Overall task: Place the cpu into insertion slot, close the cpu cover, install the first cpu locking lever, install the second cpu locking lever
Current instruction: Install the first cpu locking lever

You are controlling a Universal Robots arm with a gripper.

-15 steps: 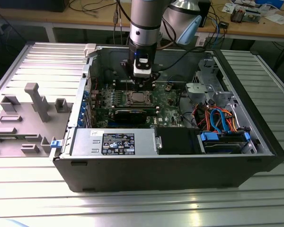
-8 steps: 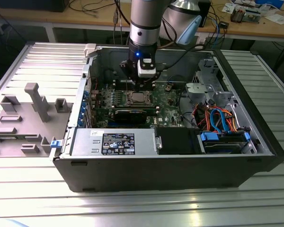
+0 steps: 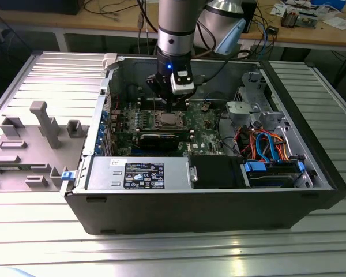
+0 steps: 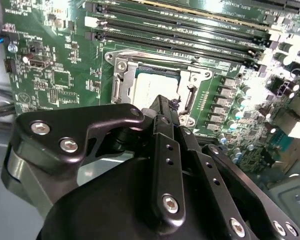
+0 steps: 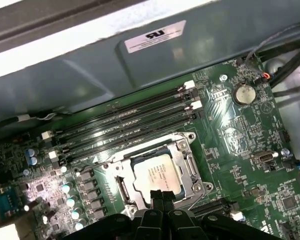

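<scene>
The gripper (image 3: 172, 107) hangs inside the open computer case (image 3: 219, 202), straight above the green motherboard (image 3: 203, 131). Its fingers are pressed together, with nothing visible between them. In both wrist views the tips (image 5: 163, 194) (image 4: 163, 103) sit over the edge of the cpu (image 5: 157, 172) (image 4: 151, 86) that lies away from the long black memory slots (image 5: 125, 125). Whether they touch it cannot be told. The cpu lies flat in the insertion slot (image 3: 160, 122), and the cpu cover (image 5: 192, 165) (image 4: 121, 85) lies down around it as a silver frame. A grey fixture tray (image 3: 34, 144) rests on the table at the exterior view's left, right beside the case.
</scene>
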